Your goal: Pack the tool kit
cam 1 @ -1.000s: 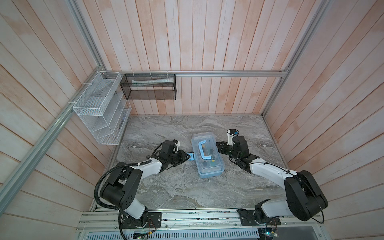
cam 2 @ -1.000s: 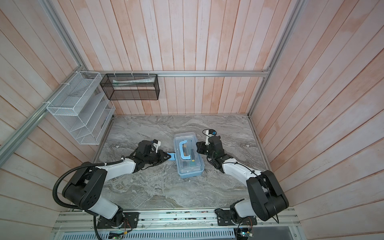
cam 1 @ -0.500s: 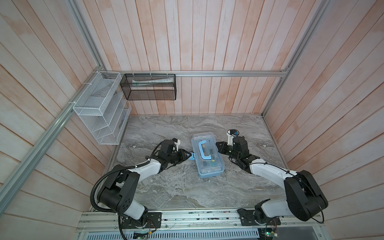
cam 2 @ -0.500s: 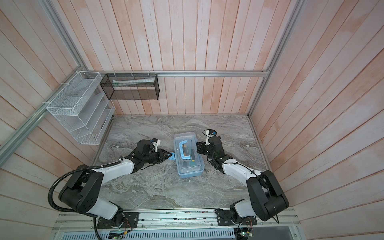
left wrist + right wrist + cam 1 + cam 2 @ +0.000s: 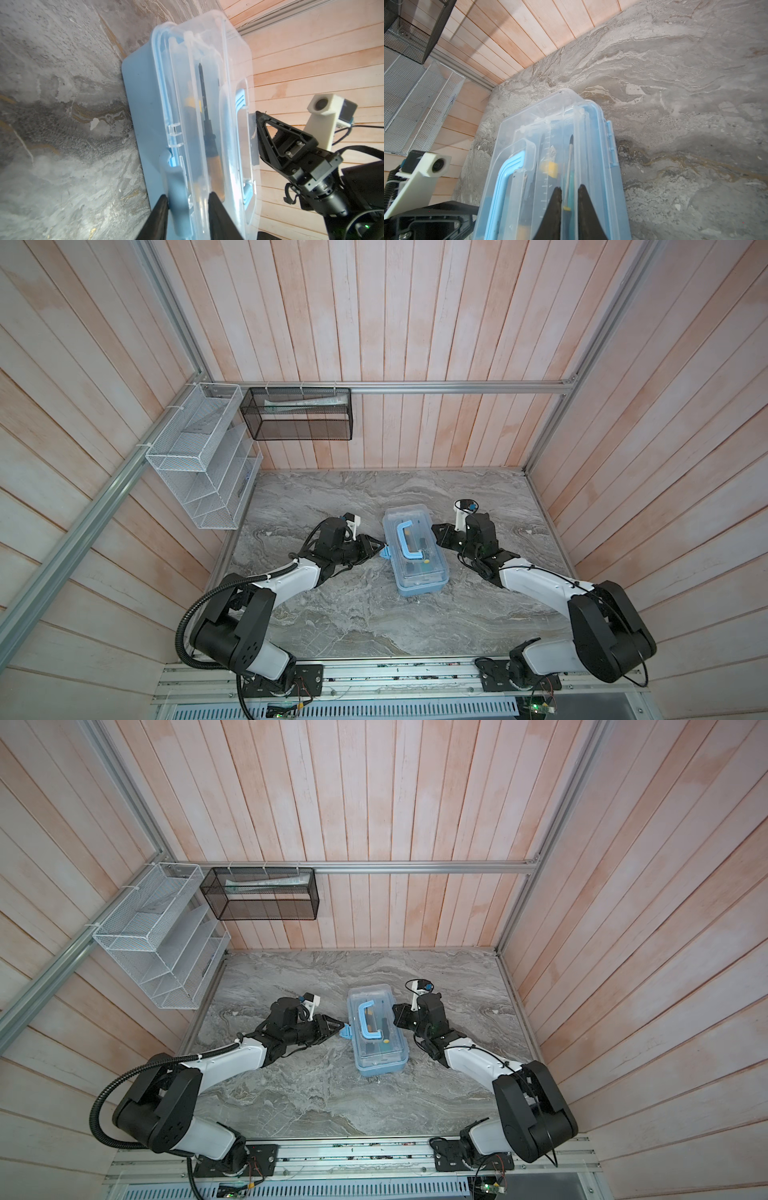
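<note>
Tool kit (image 5: 420,585) latch (image 5: 175,182) sits within parted left end effector (image 5: 187,194); slightly open right end effector (image 5: 570,187) touches lid (image 5: 550,116).

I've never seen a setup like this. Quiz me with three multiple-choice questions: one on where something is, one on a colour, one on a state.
1. Where is the tool kit?
A) in mid-air
B) hanging on the wall
C) flat on the marble table

2. What colour is its handle?
A) light blue
B) red
C) black

3. How is its clear lid?
A) lying beside it
B) closed on the kit
C) propped upright

Answers: 1 C, both top views show it resting on the table; 2 A, the handle on top is light blue; 3 B, both wrist views show the lid seated closed.
</note>
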`<control>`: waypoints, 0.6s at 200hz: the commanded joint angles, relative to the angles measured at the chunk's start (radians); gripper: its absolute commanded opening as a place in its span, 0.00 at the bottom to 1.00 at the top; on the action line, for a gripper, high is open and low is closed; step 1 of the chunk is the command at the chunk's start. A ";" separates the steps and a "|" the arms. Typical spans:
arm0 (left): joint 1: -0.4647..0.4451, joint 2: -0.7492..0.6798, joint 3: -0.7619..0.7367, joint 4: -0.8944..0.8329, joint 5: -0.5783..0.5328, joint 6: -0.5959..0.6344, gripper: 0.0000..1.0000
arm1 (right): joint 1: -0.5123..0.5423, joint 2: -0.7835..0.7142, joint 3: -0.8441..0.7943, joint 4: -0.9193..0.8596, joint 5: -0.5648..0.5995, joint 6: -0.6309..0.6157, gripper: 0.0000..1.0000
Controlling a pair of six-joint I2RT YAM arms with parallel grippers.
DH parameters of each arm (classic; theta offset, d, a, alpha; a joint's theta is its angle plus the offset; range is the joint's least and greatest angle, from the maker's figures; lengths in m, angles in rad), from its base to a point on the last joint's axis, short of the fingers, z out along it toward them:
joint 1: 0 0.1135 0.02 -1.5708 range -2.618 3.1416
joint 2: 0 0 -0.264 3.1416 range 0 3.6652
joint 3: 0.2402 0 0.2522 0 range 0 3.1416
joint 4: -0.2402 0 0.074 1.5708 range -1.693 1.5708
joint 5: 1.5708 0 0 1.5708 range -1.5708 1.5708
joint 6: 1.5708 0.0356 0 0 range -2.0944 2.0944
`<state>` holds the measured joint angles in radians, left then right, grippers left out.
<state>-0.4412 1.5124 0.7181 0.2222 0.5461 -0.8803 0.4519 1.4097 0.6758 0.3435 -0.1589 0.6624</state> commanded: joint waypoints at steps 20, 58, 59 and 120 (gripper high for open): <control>-0.008 0.009 -0.011 0.065 0.026 -0.017 0.30 | 0.030 0.027 -0.047 -0.145 -0.070 0.000 0.14; -0.019 0.027 -0.003 0.062 0.026 -0.008 0.27 | 0.030 0.032 -0.043 -0.148 -0.069 -0.004 0.14; -0.019 0.028 -0.002 0.061 0.026 -0.008 0.27 | 0.030 0.032 -0.043 -0.148 -0.068 -0.004 0.14; -0.030 0.061 -0.003 0.077 0.023 -0.002 0.24 | 0.030 0.035 -0.041 -0.158 -0.066 -0.007 0.14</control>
<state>-0.4606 1.5459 0.7177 0.2771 0.5591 -0.8944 0.4519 1.4101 0.6746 0.3447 -0.1585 0.6621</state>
